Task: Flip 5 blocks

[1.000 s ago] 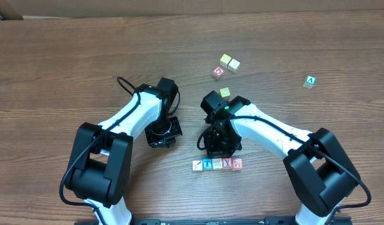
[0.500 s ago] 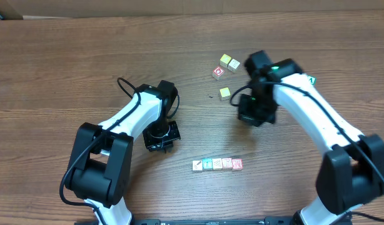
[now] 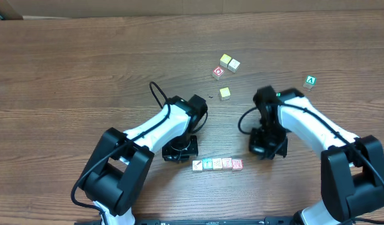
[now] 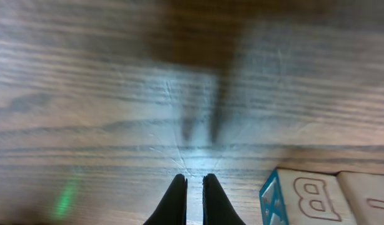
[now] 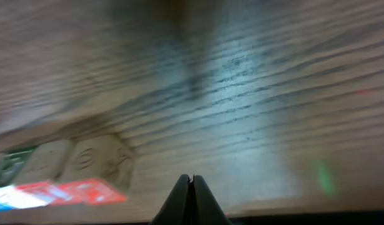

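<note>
Five letter blocks [image 3: 217, 164] in row, front-centre, unmoved vs half sec ago. L gripper [image 3: 179, 150] has shifted in beside row's left end — pinched shut, empty. R gripper [image 3: 268, 145] swung back down near right end — also shut, empty. Prob. flip approach, none evident yet

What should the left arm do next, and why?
Probably open the left gripper and ease it toward the row of blocks: it is shut on nothing, and the nearest block sits just beside it, not yet gripped.
</note>
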Controlling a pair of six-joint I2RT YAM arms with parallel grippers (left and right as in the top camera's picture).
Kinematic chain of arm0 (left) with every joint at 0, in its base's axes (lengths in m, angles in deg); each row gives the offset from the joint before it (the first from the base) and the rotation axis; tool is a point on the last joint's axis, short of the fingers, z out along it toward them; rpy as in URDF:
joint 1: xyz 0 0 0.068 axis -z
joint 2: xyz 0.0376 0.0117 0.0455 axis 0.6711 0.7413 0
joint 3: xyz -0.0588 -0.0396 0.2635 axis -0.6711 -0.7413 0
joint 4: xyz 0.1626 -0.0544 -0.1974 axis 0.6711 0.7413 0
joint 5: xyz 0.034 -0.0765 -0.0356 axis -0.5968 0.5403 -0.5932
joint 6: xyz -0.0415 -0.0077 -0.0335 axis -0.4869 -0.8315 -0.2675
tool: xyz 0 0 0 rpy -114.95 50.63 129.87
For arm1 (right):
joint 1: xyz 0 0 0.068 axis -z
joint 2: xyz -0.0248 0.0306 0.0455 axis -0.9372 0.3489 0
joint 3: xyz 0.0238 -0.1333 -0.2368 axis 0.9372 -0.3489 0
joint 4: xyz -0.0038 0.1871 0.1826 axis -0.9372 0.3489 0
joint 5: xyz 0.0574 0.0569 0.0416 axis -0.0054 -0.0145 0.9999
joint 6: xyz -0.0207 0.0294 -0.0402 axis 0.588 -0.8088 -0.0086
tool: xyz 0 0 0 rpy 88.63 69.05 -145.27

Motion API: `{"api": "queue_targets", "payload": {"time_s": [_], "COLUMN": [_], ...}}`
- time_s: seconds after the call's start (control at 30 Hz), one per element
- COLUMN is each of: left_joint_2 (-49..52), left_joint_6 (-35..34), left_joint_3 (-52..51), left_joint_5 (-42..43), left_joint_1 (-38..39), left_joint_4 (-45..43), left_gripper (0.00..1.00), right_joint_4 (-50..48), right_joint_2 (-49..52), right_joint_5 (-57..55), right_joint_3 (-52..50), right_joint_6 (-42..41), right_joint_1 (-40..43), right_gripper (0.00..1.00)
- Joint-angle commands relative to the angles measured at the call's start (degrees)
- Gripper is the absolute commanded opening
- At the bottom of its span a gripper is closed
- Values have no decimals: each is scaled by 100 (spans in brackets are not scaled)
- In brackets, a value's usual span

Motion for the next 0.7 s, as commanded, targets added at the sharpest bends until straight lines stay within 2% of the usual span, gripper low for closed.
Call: {"api": "queue_targets", "payload": {"time_s": [0.0,0.27,0.43,0.67], "left_joint_2": [52,52,52,52], "left_joint_6": [-264,-282,-286,-308], "left_joint_3": [-155,-505,-560,-560], "left_joint_5": [-72,463,518,527], "left_joint_1": [52,153,264,293], "left_joint_4": [4,-365,-518,-560], "left_gripper": [4,4,4,4], "right_joint_4": [-223,-501,-560,-815], "right_joint_2": [-219,-216,-216,-216], "right_joint_5": [321,341,341,382], "right_joint_3": [-245,-339,-339,-339], "right_joint_6": [-63,-59,-35,-240], "right_joint_1": [-28,-33,-61,-723], "right_gripper": [4,4,4,4]}}
